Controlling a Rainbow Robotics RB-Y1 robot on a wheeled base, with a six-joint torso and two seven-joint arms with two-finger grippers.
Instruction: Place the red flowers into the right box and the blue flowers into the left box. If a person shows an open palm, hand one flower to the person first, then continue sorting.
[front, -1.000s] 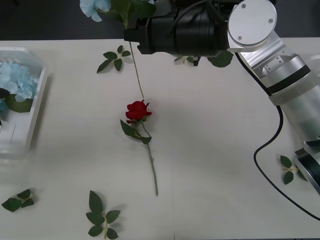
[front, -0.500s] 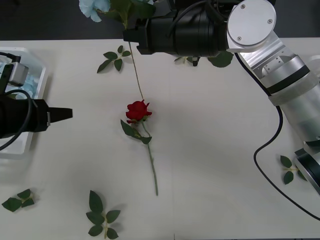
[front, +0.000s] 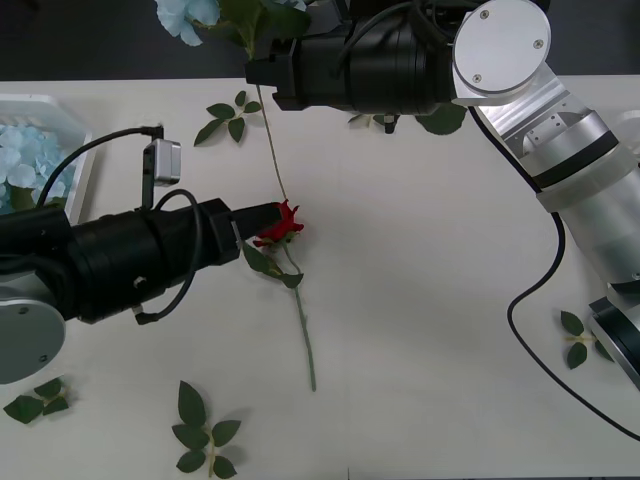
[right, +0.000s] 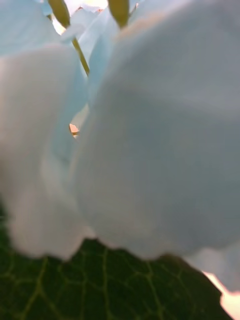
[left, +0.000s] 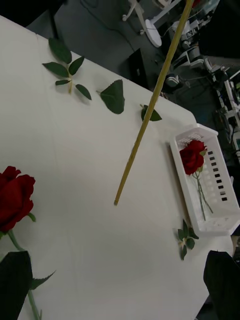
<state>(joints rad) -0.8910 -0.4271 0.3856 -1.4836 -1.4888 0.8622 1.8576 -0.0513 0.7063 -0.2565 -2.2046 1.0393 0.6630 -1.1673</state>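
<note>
Front view: left gripper (front: 262, 212) at the red rose (front: 280, 224) mid-table, finger gap unclear. Right gripper (front: 262, 75) at 12 o'clock holds a blue hydrangea (front: 188, 15) aloft, stem dangling.

Right wrist: petals pressed close.

Left wrist: rose (left: 15, 197) light, floppy; grip the stem below the bloom.

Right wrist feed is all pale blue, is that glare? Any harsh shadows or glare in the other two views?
Right wrist view: no glare; petals and a leaf of the blue flower in the right tool sit against the camera, with bright light through the gaps. Front view: even light on the table, no hard shadow around the left tool. Left wrist view: table evenly lit, room behind dim.
</note>
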